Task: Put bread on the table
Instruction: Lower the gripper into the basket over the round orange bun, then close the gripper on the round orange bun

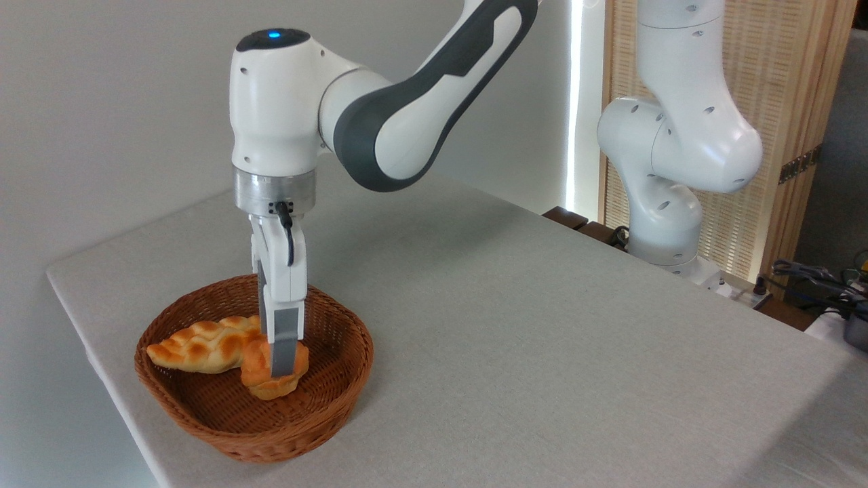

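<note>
The wicker basket (254,400) sits at the tabletop's (542,325) near left corner, its rim close to the near edge. Inside, the bread (261,373) lies against a braided loaf (200,346), with the jaws (283,369) down around it; their grip cannot be told. Bare grey cloth stretches right and back. Behind stand a white wall and slatted screen (780,102).

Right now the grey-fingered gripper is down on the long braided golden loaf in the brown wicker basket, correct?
Not the loaf. The fixed camera shows the gripper down over the small round orange-golden bun, which lies beside the braided golden loaf in the brown wicker basket.
</note>
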Controlling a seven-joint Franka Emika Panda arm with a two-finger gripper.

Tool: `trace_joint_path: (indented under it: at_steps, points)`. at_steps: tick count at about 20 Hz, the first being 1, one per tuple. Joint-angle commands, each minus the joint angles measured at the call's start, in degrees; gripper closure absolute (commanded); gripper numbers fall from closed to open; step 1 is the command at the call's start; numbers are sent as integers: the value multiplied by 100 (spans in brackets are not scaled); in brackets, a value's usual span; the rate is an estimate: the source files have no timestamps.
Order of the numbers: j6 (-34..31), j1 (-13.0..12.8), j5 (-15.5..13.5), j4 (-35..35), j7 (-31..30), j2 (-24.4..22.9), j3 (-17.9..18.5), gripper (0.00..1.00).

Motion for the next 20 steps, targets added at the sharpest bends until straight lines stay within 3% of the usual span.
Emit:
trace_joint_path:
  at_steps: [1, 2, 3, 8, 10, 14, 17, 20]
  points:
    - [368, 15, 208, -58, 68, 89, -4, 15]
    - [369, 15, 226, -58, 68, 98, -4, 25]
    - [369, 15, 235, -84, 68, 107, -4, 28]
    - [412, 6, 692, -251, 68, 107, -13, 28]
    - [544, 6, 692, -356, 68, 107, -22, 35]
    - [624, 15, 692, -409, 59, 98, -92, 59]
    - [632, 15, 692, -401, 59, 89, -92, 68]
    - [632, 15, 684, -401, 51, 80, -92, 69]
